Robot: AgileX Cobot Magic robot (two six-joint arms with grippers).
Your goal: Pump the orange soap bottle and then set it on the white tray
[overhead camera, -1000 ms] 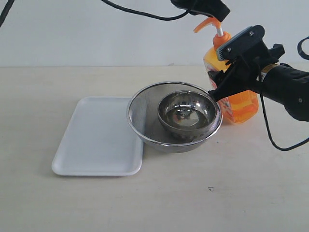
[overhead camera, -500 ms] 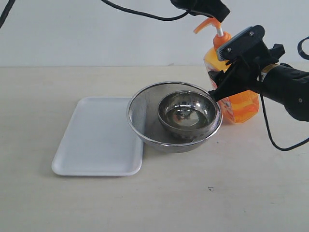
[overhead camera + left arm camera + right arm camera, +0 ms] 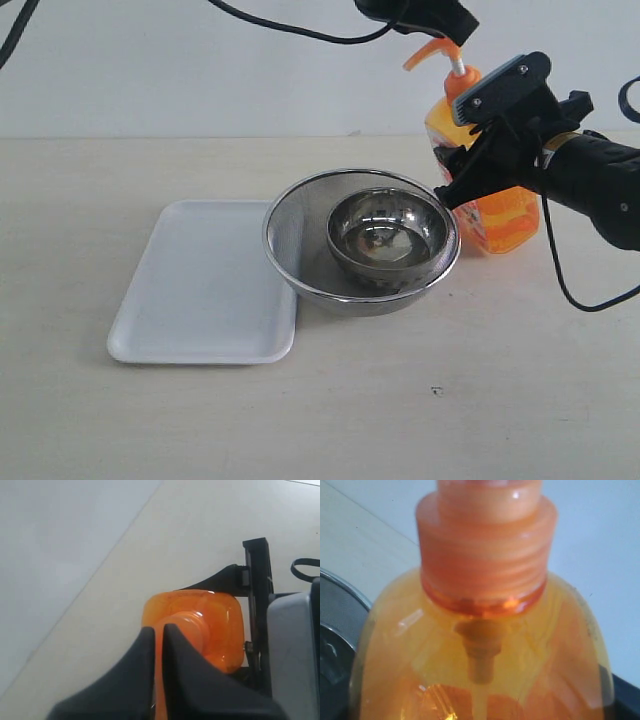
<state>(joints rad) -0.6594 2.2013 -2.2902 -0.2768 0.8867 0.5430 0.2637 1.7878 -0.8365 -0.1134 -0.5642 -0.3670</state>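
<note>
**A:** Does anything move across the counter point(image 3: 480, 400)?

**B:** Nothing large. The white tray point(image 3: 190, 290) lies left of the counter's middle as before. The mesh strainer point(image 3: 295, 250), with the steel bowl point(image 3: 385, 240) inside it, keeps its place against the tray's right rim.

**A:** And the orange soap bottle point(image 3: 500, 215)?

**B:** It stands by the counter's far edge, just right of the strainer and well apart from the tray. The right pincer point(image 3: 450, 150) is clamped on its body. Bottle and pincer together drift a touch toward the right edge since a second ago.

**A:** The left pincer point(image 3: 452, 25)?

**B:** Its fingers are together, sitting on the pump head point(image 3: 435, 50). The white stem point(image 3: 457, 66) shows as much as before, so I judge no stroke is underway. Pumping looks unfinished, and the tray step is not yet begun.
</note>
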